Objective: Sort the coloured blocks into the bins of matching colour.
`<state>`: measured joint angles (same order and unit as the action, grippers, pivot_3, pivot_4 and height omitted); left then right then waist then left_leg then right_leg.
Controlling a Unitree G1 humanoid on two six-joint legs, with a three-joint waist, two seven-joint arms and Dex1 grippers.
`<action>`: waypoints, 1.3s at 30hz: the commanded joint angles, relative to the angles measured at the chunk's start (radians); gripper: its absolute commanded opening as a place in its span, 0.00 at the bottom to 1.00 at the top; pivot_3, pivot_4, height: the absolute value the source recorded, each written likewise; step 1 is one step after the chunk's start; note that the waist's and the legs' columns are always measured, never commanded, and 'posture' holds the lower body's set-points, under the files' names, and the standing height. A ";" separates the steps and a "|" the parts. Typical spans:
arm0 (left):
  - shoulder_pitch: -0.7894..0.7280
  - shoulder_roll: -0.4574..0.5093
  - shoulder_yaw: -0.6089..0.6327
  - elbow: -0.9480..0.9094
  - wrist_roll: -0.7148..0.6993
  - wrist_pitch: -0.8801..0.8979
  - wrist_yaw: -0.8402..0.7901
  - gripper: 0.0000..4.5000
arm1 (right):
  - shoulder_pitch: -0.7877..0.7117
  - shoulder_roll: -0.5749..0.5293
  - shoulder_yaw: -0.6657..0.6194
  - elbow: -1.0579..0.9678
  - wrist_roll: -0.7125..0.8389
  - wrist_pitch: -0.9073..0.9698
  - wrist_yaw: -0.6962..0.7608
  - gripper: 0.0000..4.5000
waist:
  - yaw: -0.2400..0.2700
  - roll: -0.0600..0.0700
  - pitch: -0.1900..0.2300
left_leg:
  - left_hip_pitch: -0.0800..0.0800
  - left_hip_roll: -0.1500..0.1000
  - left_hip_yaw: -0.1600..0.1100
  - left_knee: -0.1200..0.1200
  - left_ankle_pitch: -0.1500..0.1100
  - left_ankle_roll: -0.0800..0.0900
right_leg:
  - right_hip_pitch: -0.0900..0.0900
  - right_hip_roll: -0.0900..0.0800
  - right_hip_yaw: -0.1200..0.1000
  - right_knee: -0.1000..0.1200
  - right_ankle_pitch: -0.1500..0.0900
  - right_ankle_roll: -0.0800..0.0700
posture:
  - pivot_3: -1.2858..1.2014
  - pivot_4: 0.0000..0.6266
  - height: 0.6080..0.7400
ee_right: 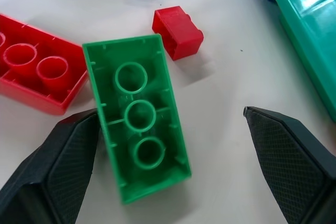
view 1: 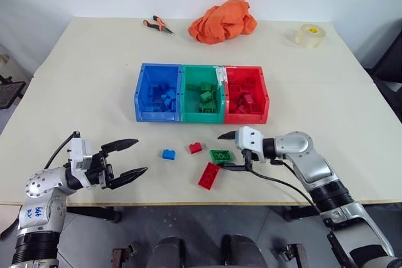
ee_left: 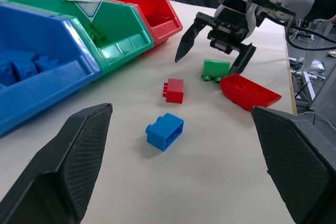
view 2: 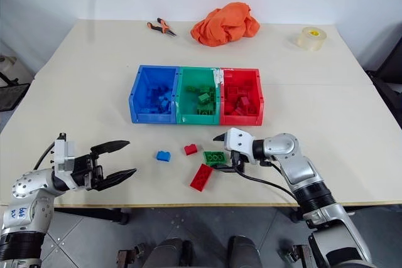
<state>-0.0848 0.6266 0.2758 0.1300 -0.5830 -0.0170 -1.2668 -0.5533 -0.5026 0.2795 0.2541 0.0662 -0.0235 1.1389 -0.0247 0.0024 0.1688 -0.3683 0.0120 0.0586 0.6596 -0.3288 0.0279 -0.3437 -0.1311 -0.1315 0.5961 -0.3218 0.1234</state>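
Observation:
Three joined bins stand mid-table: blue (view 1: 157,116), green (view 1: 201,117) and red (view 1: 245,118), each with several bricks inside. In front of them lie loose blocks: a short blue one (view 1: 168,154), a short red one (view 1: 195,147), a longer green one (view 1: 220,155) and a longer red one (view 1: 208,176). My right gripper (view 1: 222,151) is open and straddles the green block (ee_right: 139,116), which lies hollow side up close to one finger (ee_right: 63,166). My left gripper (view 1: 141,155) is open and empty, left of the blue block (ee_left: 165,130).
At the table's far edge lie an orange cloth (view 1: 223,21), pliers (view 1: 157,25) and a tape roll (view 1: 309,35). The table's front edge runs just below both grippers. The longer red block (ee_right: 37,74) touches the green one's side.

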 commanded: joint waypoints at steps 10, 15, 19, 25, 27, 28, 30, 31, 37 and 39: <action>-0.005 -0.020 0.012 -0.022 -0.008 -0.024 0.017 1.00 | -0.022 -0.003 -0.076 -0.025 0.077 0.010 0.007 0.41 | -0.002 0.000 0.000 | 0.000 0.000 0.000 0.000 0.000 0.000 | 0.000 0.000 0.000 0.000 0.000 0.000 | 0.52 0.24 1.00; -0.022 -0.029 0.003 -0.011 -0.002 -0.026 0.019 1.00 | -0.027 -0.008 -0.117 -0.064 0.119 0.055 -0.004 0.41 | -0.002 0.000 0.000 | 0.000 0.000 0.000 0.000 0.000 0.000 | 0.000 0.000 0.000 0.000 0.000 0.000 | 0.52 0.24 1.00; -0.028 -0.032 0.001 -0.006 0.002 -0.028 0.017 1.00 | -0.055 -0.003 -0.154 -0.091 0.156 0.105 -0.026 0.41 | -0.002 0.000 0.000 | 0.000 0.000 0.000 0.000 0.000 0.000 | 0.000 0.000 0.000 0.000 0.000 0.000 | 0.52 0.24 1.00; -0.037 -0.036 -0.004 0.001 0.004 -0.034 0.017 1.00 | -0.254 0.085 -0.180 0.043 0.166 0.152 -0.103 0.41 | -0.006 0.000 0.000 | 0.000 0.001 0.001 0.000 0.000 0.000 | -0.001 0.000 0.000 0.001 0.000 0.000 | 0.52 0.24 1.00; -0.037 -0.038 -0.005 0.000 0.005 -0.037 0.019 1.00 | -0.344 0.125 -0.173 0.156 0.136 0.120 -0.133 0.41 | -0.008 0.001 0.000 | 0.001 0.001 0.001 0.000 0.000 0.000 | -0.003 0.000 0.000 0.005 0.000 0.000 | 0.52 0.24 1.00; -0.037 -0.039 -0.005 -0.001 0.005 -0.038 0.020 1.00 | -0.389 0.146 -0.171 0.220 0.122 0.094 -0.148 0.41 | -0.008 0.000 0.000 | 0.000 0.001 0.001 0.000 0.000 0.000 | -0.004 0.000 0.000 0.007 0.000 0.000 | 0.52 0.24 1.00; -0.036 -0.041 -0.006 -0.003 0.005 -0.040 0.023 1.00 | -0.467 0.180 -0.164 0.345 0.089 0.066 -0.181 0.41 | -0.010 0.000 0.000 | 0.000 0.000 0.001 0.000 0.000 0.000 | -0.006 0.000 0.000 0.011 0.000 0.000 | 0.52 0.24 1.00; -0.036 -0.041 -0.006 -0.005 0.005 -0.041 0.025 1.00 | -0.501 0.191 -0.155 0.403 0.065 0.073 -0.203 0.48 | -0.008 0.000 0.000 | 0.000 0.000 0.002 0.000 0.000 0.000 | -0.007 0.000 0.000 0.012 0.000 0.000 | 0.52 0.24 1.00; -0.026 -0.043 -0.002 -0.019 0.001 -0.044 0.039 1.00 | -0.551 0.211 -0.164 0.506 0.042 0.001 -0.187 0.93 | -0.005 0.000 0.000 | -0.002 -0.002 -0.001 0.001 0.000 0.000 | -0.008 -0.001 0.001 0.016 0.000 0.000 | 0.52 0.24 1.00; -0.024 -0.041 -0.001 -0.020 0.001 -0.045 0.040 1.00 | -0.544 0.201 -0.170 0.501 0.046 -0.013 -0.170 0.99 | -0.008 0.000 0.000 | -0.002 -0.002 0.000 0.001 0.000 0.000 | -0.009 0.000 0.001 0.016 0.000 0.000 | 0.52 0.24 1.00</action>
<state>-0.1141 0.5868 0.2568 0.1343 -0.5764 -0.0464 -1.2317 -1.0791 -0.2913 0.1329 0.7768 0.1020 -0.0039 0.9550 -0.0331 0.0025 0.1688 -0.3701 0.0108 0.0585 0.6604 -0.3289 0.0278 -0.3524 -0.1311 -0.1306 0.6116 -0.3217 0.1234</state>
